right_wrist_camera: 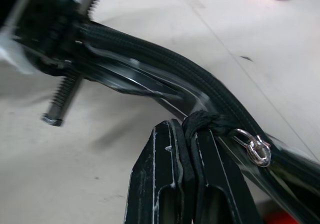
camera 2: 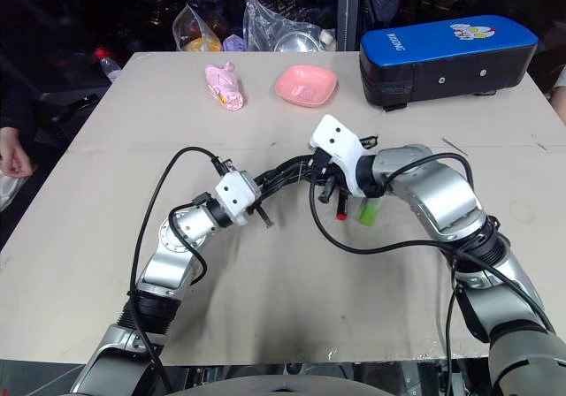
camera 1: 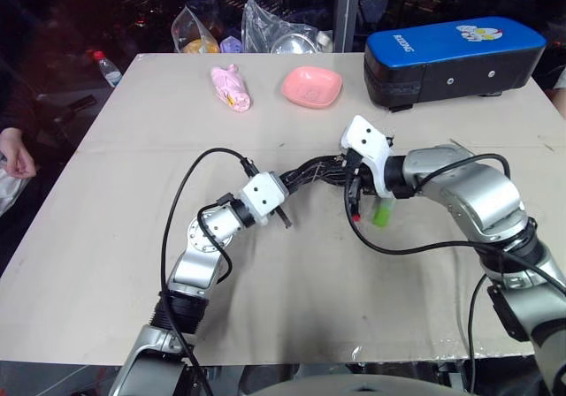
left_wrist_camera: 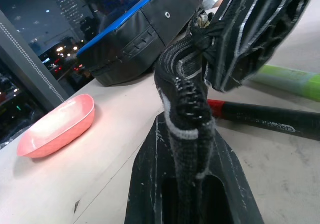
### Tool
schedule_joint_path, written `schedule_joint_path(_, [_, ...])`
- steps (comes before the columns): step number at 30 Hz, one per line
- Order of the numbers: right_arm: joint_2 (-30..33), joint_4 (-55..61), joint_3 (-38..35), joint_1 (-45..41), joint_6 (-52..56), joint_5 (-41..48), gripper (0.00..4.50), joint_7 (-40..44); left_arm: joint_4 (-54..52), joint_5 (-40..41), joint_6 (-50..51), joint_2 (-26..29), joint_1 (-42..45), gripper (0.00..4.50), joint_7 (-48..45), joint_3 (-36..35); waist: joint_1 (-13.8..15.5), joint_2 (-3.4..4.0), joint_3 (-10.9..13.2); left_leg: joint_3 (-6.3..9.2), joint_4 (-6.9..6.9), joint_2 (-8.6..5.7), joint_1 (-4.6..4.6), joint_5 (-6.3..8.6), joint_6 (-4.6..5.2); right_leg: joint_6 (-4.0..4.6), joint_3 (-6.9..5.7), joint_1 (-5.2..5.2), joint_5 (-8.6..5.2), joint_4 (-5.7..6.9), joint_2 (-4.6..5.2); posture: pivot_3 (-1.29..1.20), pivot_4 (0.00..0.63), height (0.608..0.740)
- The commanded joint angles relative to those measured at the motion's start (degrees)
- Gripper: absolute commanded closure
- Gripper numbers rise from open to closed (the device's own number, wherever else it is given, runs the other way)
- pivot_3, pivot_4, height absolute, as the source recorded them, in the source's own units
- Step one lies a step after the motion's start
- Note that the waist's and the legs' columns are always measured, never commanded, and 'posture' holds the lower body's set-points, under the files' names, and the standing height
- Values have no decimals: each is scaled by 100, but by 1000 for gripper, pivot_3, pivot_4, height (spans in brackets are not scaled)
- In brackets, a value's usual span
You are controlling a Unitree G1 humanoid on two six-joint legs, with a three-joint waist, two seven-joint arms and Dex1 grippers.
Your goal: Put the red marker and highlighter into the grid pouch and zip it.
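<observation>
I am clamping my left gripper [left_wrist_camera: 192, 149] shut on one end of the black fabric grid pouch [camera 1: 311, 173], pinching its zipper edge between my two black fingers [left_wrist_camera: 150, 184]. My right gripper [right_wrist_camera: 187, 159] is pressing its fingers together on the dark cord of the zipper pull [right_wrist_camera: 210, 121], where a small metal ring [right_wrist_camera: 255, 149] is hanging. The one pouch is stretching between my two grippers, lifted off the beige table [camera 1: 133, 263], its long axis running from my left up toward my right. Under its right end, one slim red marker [left_wrist_camera: 260, 119] and one chunky light-green highlighter [camera 1: 382, 212] are lying on the table side by side, just apart, both outside the pouch. The marker is pointing toward me with its red tip nearest. Farther back I am seeing one pink dish [camera 1: 311, 87], one pink wrapped packet [camera 1: 230, 87] and one blue-topped black case [camera 1: 451, 60].
</observation>
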State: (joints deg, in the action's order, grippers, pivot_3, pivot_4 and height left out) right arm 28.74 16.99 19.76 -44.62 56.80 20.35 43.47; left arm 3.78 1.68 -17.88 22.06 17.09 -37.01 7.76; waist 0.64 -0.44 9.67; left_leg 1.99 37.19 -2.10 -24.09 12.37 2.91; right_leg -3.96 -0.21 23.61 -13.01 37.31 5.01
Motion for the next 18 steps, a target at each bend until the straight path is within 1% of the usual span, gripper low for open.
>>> schedule_joint_path(1, [-130,282,120,-221,-134,82,4466,172,-178,-64,-110,-47,69,4500,67,48,-1,0,0,0,0,0,-1,0,0,0,0,2,0,-1,0,0,150,726])
schedule_joint_path(4, [-296,293,237,-324,-130,93,4466,202,-154,-118,-147,-81,26,4500,90,77,-1,1,0,2,-1,0,-3,0,0,0,-1,3,0,-3,1,0,150,726])
schedule_joint_path(10, [-427,314,387,-363,-123,70,4466,264,-90,-166,-221,-100,-3,4500,124,106,1,1,0,6,0,0,-10,0,-1,0,-5,6,1,-7,2,0,150,726])
schedule_joint_path(15, [-430,386,471,-341,-73,90,4466,311,-35,-183,-276,-116,18,4500,135,106,-1,1,1,12,-1,0,-17,0,-1,3,-11,6,3,-17,3,0,150,726])
schedule_joint_path(18, [-263,253,369,-324,-115,-30,4466,281,-50,-157,-302,-82,-25,4500,107,85,0,1,1,17,0,0,-23,0,-1,4,-15,7,4,-23,2,0,150,726])
